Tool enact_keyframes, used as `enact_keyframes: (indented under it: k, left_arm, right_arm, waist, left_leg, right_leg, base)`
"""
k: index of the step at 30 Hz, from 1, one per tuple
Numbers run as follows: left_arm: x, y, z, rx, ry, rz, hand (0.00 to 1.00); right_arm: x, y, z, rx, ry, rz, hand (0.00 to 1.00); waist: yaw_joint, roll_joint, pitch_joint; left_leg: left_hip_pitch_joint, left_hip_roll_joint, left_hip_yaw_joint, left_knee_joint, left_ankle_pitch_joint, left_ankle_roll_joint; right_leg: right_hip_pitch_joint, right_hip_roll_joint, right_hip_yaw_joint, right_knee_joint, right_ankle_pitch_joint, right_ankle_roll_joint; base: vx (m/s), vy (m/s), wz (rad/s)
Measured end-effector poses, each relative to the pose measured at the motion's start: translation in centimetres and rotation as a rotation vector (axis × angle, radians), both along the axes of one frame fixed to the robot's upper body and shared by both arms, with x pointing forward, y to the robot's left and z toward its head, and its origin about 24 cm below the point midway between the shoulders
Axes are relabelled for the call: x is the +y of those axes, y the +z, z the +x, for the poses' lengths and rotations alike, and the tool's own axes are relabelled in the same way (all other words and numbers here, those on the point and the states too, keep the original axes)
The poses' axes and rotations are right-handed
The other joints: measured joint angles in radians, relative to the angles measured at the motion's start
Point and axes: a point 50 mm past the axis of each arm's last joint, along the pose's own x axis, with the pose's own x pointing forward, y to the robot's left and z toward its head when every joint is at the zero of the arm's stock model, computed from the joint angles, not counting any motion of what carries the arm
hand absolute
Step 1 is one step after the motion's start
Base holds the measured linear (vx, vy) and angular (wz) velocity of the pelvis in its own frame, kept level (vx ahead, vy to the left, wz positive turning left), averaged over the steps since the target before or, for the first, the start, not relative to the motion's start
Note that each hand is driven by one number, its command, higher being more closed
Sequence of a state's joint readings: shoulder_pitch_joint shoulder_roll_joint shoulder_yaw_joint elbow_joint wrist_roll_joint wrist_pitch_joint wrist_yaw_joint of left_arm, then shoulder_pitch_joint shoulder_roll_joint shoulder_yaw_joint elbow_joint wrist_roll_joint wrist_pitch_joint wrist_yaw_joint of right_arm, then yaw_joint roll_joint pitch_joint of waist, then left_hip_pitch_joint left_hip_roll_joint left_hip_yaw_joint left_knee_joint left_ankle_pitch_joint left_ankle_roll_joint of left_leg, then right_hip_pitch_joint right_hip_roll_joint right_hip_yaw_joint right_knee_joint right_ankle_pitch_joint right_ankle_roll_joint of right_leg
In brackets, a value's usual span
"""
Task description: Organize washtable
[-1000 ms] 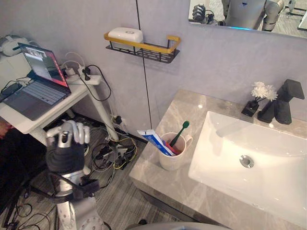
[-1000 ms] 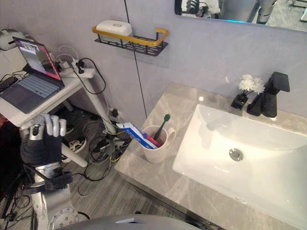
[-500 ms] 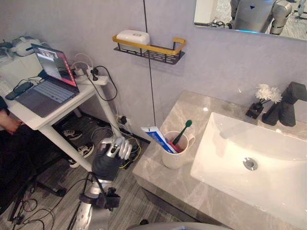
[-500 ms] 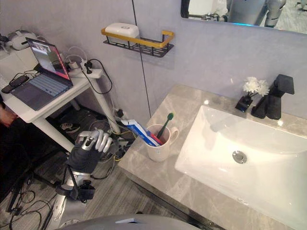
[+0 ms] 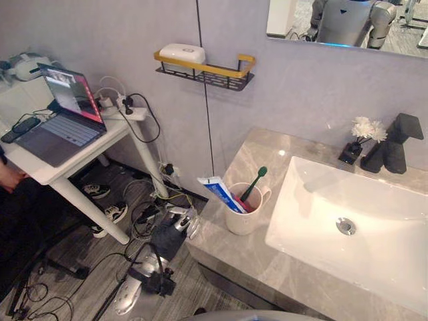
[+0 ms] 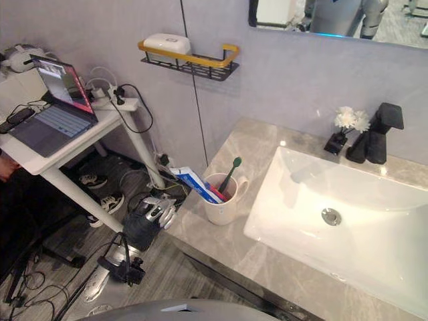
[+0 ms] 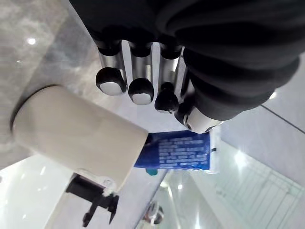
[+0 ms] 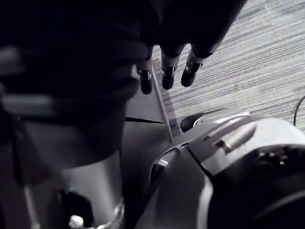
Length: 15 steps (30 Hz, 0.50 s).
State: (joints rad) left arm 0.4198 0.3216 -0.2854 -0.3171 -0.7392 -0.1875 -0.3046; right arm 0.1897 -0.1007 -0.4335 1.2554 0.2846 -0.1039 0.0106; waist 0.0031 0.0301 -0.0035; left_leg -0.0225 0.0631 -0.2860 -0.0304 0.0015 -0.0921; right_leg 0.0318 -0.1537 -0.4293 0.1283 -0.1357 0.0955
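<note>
Our L hand [image 5: 179, 223], fingers closed & empty, hangs by veined stone tabletop [image 5: 227, 254] edge near round cream cup [image 5: 242, 217]; R hand [image 8: 164, 71] fingers slack over ribbed floor [image 8: 248, 57].

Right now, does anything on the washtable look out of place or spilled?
Only the toothpaste tube: it leans far out of the cup toward the counter's left edge, while the toothbrush stands steeper. Nothing looks spilled.
</note>
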Motion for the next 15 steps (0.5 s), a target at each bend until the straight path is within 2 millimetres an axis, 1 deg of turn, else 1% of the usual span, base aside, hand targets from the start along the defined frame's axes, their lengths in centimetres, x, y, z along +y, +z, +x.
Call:
enact_keyframes:
  k: [4,7,13,15]
  left_arm:
    - [-0.6,-0.1,0.4,0.002,-0.035,0.004,1.00]
    - [-0.8,-0.9,0.3,0.039,-0.051,0.009,1.00]
    - [-1.9,-2.4,0.0,0.108,-0.108,0.018,1.00]
    - [-2.1,-2.4,0.2,0.107,-0.122,0.022,1.00]
  right_arm:
    - [0.0,0.0,0.3,-0.007,0.009,-0.001,0.00]
    - [0.0,0.0,0.4,-0.011,0.012,-0.003,0.00]
    - [0.0,0.1,0.7,-0.028,0.016,-0.009,0.00]
    - [-0.1,0.1,0.9,-0.034,0.021,-0.010,0.00]
  waist:
    - [-0.011,-0.003,0.014]
    - [-0.023,-0.004,0.017]
    - [-0.026,-0.004,0.021]
    - [-0.027,0.000,0.024]
  left_leg:
    - [0.007,0.000,0.005,-0.008,0.000,0.000]
    - [0.012,0.000,0.010,-0.015,-0.002,0.003]
    - [0.029,0.000,0.039,-0.021,-0.008,0.011]
    - [0.029,0.000,0.043,-0.021,-0.008,0.011]
  right_leg:
    - [0.003,0.001,0.005,-0.008,0.004,0.005]
    - [0.005,0.001,0.009,-0.015,0.005,0.006]
    - [0.005,0.002,0.037,-0.029,0.013,0.008]
    - [0.005,0.003,0.041,-0.035,0.018,0.007]
  base:
    - [0.03,-0.008,-0.04]
    - [0.05,-0.007,-0.05]
    - [0.04,-0.001,-0.13]
    - [0.01,0.008,-0.06]
